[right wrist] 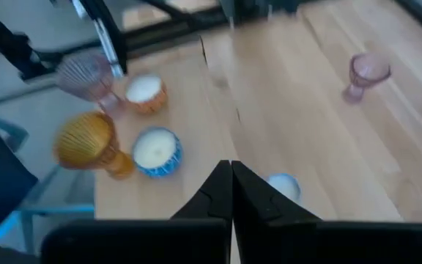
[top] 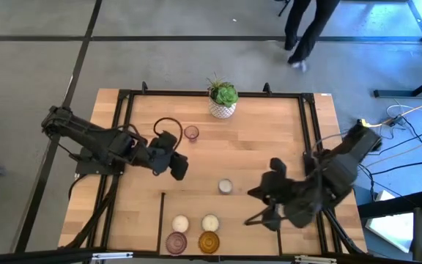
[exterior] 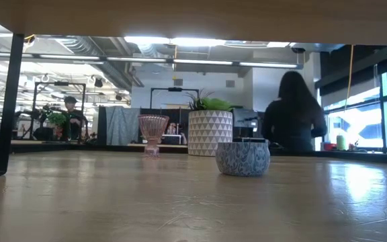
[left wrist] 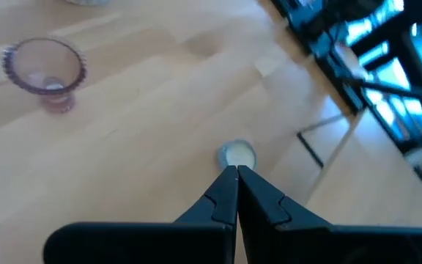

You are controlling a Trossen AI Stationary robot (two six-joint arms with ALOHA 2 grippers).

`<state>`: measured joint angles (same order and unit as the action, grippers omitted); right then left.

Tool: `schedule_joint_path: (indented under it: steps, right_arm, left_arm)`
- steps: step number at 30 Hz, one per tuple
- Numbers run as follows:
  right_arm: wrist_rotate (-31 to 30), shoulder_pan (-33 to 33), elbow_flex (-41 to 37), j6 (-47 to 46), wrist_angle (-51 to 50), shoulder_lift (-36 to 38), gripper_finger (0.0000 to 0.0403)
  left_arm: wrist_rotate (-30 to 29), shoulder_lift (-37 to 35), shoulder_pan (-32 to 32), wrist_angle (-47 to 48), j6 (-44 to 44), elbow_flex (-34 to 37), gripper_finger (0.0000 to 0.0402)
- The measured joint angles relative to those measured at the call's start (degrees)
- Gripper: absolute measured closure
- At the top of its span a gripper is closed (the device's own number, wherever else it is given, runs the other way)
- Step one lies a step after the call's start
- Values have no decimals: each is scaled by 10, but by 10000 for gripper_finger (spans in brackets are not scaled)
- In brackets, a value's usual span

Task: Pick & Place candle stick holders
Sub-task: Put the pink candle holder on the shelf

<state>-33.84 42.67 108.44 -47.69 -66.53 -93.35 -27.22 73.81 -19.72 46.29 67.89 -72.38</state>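
Observation:
Four holders stand together at the table's near edge: one orange and one blue, both with white [top: 180, 223] [top: 209, 222] tops, one purplish-pink glass [top: 176, 242] and one amber glass [top: 209, 242]. A blue-grey holder with a white top [top: 225, 186] stands alone mid-table, also in the low view [exterior: 242, 158]. A second pink glass holder [top: 190, 133] stands upright farther back. My left gripper [top: 180, 171] is shut and empty, left of the lone holder and above the table. My right gripper [top: 258, 193] is shut and empty, right of that holder.
A green plant in a white patterned pot [top: 223, 100] stands at the table's far edge. Black frame rails [top: 125, 117] run along the table's left and right sides. A person [top: 306, 29] walks on the floor beyond the table.

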Motion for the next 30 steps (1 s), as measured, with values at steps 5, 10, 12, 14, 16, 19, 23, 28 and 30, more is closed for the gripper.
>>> schedule_joint_path:
  steps: [5, 10, 12, 14, 16, 19, 23, 28, 30]
  right_arm:
    - [-35, 7, 0, -14, 12, 20, 403]
    - [-7, -20, 0, -29, 16, 9, 403]
    - [4, -30, -1, -29, 11, -2, 403]
    - [10, -42, -1, -33, 14, -9, 403]
    - [13, -54, -1, -36, 16, -13, 403]
    - [15, -69, -1, -24, 20, -22, 403]
    - [19, -92, -1, -5, 21, -22, 403]
    - [56, -159, -1, -19, 20, -22, 400]
    - [79, -196, -1, -29, 20, -22, 395]
  left_arm:
    - [68, -2, 48, -3, -67, 0, 400]
    - [73, -5, 111, 44, -110, 0, 400]
    - [82, -5, 155, 83, -113, 0, 400]
    - [114, -5, 203, 104, -122, 0, 400]
    - [162, -5, 253, 112, -150, 0, 400]
    - [227, -5, 315, 108, -212, 0, 400]
    - [292, -5, 355, 120, -277, 0, 400]
    - [297, -5, 342, 166, -281, 0, 400]
    - [293, -6, 324, 183, -268, 0, 400]
